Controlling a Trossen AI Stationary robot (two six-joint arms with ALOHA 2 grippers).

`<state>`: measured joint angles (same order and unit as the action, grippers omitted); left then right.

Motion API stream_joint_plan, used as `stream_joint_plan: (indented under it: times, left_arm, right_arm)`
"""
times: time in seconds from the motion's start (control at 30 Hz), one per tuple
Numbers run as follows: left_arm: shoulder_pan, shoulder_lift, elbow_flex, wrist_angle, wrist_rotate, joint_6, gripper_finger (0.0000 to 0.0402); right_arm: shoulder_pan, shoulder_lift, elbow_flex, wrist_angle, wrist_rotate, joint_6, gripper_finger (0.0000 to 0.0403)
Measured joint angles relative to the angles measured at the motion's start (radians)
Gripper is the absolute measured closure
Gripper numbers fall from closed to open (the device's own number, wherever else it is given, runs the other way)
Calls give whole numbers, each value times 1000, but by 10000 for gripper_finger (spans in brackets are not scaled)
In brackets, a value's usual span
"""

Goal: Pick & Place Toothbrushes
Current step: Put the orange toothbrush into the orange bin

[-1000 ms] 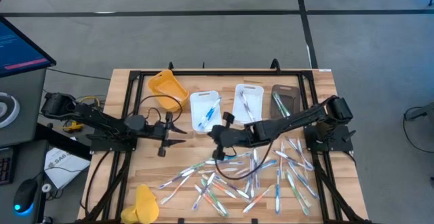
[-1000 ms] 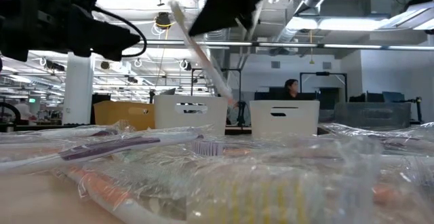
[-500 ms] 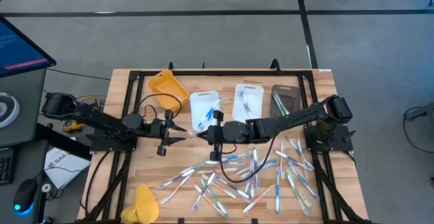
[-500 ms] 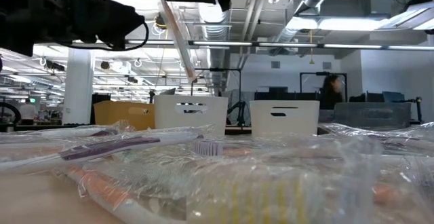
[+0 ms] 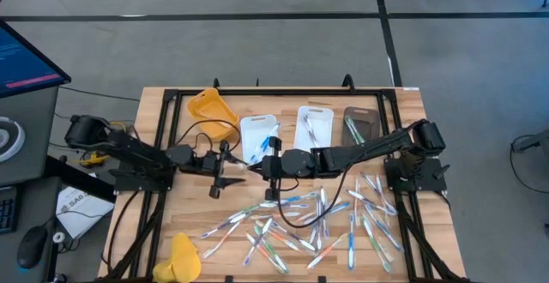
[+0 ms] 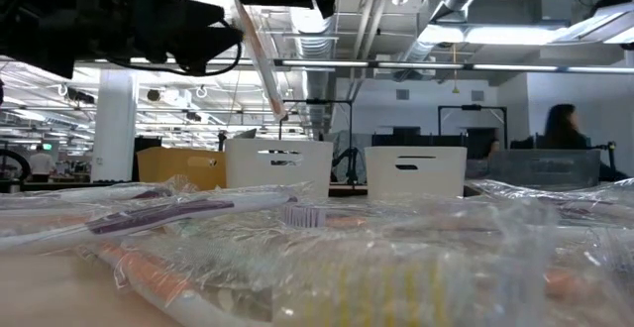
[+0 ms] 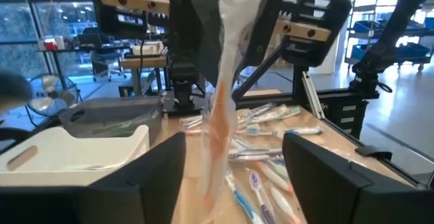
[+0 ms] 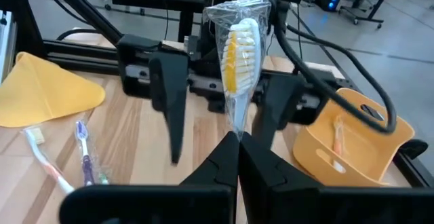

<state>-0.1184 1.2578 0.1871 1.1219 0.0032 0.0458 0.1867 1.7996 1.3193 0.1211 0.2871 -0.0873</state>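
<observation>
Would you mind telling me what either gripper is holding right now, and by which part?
The right gripper pinches a plastic-wrapped orange-and-white toothbrush by its neck, handle hanging down. The left gripper is open around it, holding nothing.

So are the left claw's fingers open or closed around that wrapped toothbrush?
Open: the left gripper has its fingers spread either side of the wrapped toothbrush, not touching it.

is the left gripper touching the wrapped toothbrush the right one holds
Apart. In the left wrist view the left gripper has its fingers spread either side of the wrapped toothbrush, with clear gaps.
</observation>
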Motion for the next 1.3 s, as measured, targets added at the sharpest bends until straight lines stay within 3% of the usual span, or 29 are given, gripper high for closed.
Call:
stream_joint_plan:
  times: [0.2,0.4,0.6,0.93,1.1,1.3]
  left_arm:
    - [0,99,66,2,0,-2,126]
    - [0,140,87,4,0,-1,134]
    - [0,141,87,4,-3,1,195]
    - [0,141,87,3,-4,1,375]
    - [0,141,86,1,-4,1,382]
    - [0,141,86,3,-2,2,393]
  right_arm:
    - [0,0,0,0,0,-1,403]
    - [0,0,0,-1,0,-1,403]
    - [1,0,0,-5,0,-1,403]
    - [1,2,0,-9,0,1,403]
    - [1,4,0,-13,0,-2,396]
    - [12,6,0,-19,2,-1,348]
